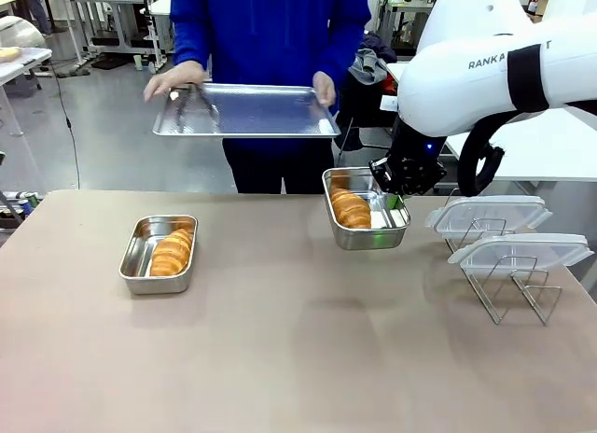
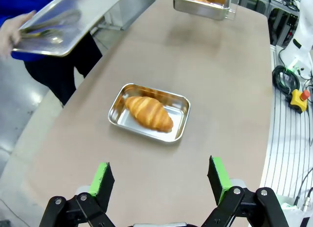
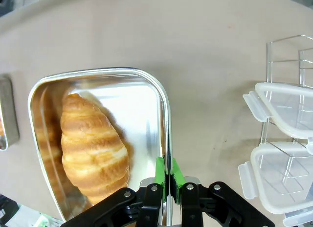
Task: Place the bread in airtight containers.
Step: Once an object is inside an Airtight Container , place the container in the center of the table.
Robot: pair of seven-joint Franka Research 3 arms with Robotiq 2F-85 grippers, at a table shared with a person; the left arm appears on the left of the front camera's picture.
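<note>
One steel container [image 1: 157, 256] rests on the table at the left with a croissant [image 1: 173, 252] inside; the left wrist view looks down on this container [image 2: 149, 112] and its croissant [image 2: 148, 112]. My left gripper [image 2: 161, 180] hangs open above the table, short of it. A second container [image 1: 366, 209] with a croissant [image 1: 351, 209] is lifted off the table, tilted, with my right gripper [image 1: 396, 202] shut on its right rim. In the right wrist view my right gripper [image 3: 167, 175] pinches the container's rim [image 3: 165, 119] beside the croissant [image 3: 93, 144].
A person at the far side holds a large flat metal tray [image 1: 247, 111] with tongs [image 1: 191, 102] on it. Two clear clip lids [image 1: 490, 214] [image 1: 520, 251] lean on a wire rack [image 1: 508, 288] at the table's right. In the right wrist view the lids [image 3: 286, 139] are to the right.
</note>
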